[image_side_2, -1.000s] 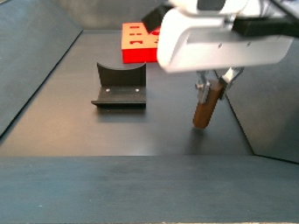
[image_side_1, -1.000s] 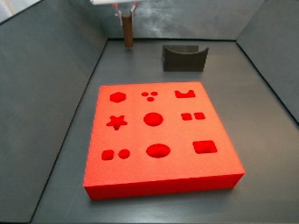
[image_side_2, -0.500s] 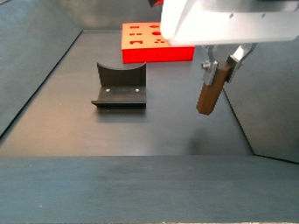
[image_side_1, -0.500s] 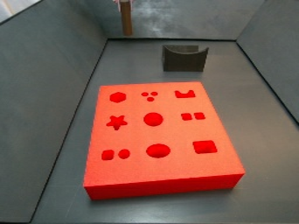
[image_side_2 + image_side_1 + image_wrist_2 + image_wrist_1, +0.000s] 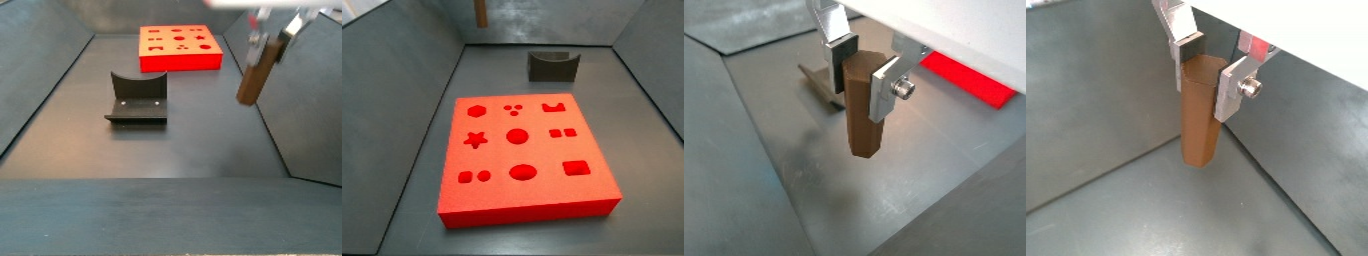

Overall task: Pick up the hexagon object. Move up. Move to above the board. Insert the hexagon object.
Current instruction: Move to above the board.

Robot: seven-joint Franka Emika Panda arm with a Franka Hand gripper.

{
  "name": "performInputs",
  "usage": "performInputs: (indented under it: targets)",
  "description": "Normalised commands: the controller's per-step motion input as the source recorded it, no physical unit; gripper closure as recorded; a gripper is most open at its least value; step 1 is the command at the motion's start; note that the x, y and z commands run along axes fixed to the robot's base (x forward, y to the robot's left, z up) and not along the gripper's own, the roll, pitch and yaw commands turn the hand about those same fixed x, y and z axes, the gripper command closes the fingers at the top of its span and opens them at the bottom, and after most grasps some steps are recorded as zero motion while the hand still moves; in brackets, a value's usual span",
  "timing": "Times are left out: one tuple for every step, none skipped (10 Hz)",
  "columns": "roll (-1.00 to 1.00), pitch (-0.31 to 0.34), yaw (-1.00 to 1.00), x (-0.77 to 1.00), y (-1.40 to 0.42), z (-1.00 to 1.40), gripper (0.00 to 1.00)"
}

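Observation:
The hexagon object, a slim reddish-brown peg (image 5: 1200, 130), hangs upright between my gripper's (image 5: 1207, 82) silver fingers, which are shut on its upper end. It shows the same way in a wrist view (image 5: 865, 125). In a side view the peg (image 5: 250, 75) hangs well above the dark floor at the right, under the gripper (image 5: 270, 38). In a side view only the peg's lower end (image 5: 480, 12) shows at the top edge. The board, a bright red block with shaped holes (image 5: 462, 185), lies flat on the floor, apart from the peg; it also shows in a side view (image 5: 181, 62).
A dark grey U-shaped block (image 5: 552, 66) stands on the floor between the board and the peg's side (image 5: 136, 98). Grey walls enclose the floor on all sides; one wall is close beside the peg (image 5: 314, 110).
The gripper has risen with the peg shut in it. The peg's lower end has gone from near the floor to well above it. The board and grey block have not moved.

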Motion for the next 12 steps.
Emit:
performInputs:
  targets:
    - [0.05,0.032,-0.01,-0.17,-0.06,1.00,1.00]
    - [0.06,0.035,0.00,-0.16,-0.06,1.00,1.00]
    - [0.07,0.032,0.01,-0.15,-0.05,1.00,1.00]
    - [0.07,0.037,0.02,-0.15,-0.04,1.00,1.00]
    - [0.07,0.047,0.02,-0.13,-0.04,1.00,1.00]
    - [0.07,0.053,0.02,-0.11,-0.03,1.00,1.00]
    - [0.07,0.073,0.03,-0.06,-0.02,0.81,1.00]
    - [0.06,0.086,0.03,-0.03,-0.01,0.66,1.00]
    - [0.06,0.097,0.02,-0.01,-0.01,0.45,1.00]
    - [0.06,0.099,0.03,-0.01,-0.01,0.35,1.00]
    - [0.17,0.509,-0.96,0.32,-1.00,0.07,1.00]
    - [0.17,0.496,-0.95,0.32,-1.00,0.05,1.00]
